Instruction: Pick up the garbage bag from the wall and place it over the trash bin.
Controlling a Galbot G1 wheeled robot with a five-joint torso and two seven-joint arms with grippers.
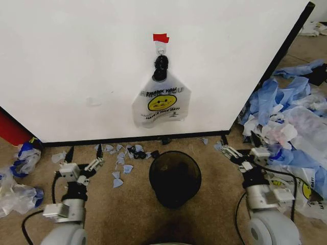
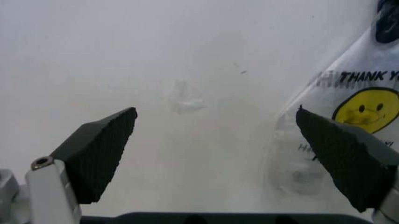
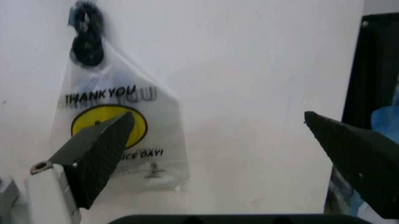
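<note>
The wall [image 1: 92, 66] is the biggest thing ahead, a plain white panel with a black strip along its foot and right edge, standing beyond both grippers. A piece of red tape [image 1: 161, 38] sits high on it, and under the tape a black clip [image 1: 161, 67] holds up a see-through bag [image 1: 161, 102]. That bag hangs flat against the panel, gathered narrow at the clip and spreading wider toward its lower edge, with a yellow smiley face and dark THANK YOU lettering; this is the printed bag on the hook, and no blue trim can be made out on it.

To the right of the right gripper lies a loose pile of blue and white plastic bags [image 1: 299, 112] on the brown floor [image 1: 127, 214]. More crumpled bags [image 1: 18, 194] lie left of the left gripper.

The trash bin [image 1: 174, 177], round, black and mesh, stands upright on the floor between the two grippers, below the hanging bag and apart from it.

The left gripper [image 1: 84, 158] is raised well above the floor with its jaws apart and nothing between them; the hanging bag is ahead and to its right. The right gripper [image 1: 244, 155] is likewise raised, jaws apart and empty, with the bag ahead and to its left.

Small blue scraps [image 1: 120, 166] litter the floor along the wall's foot, between the left gripper and the bin.
</note>
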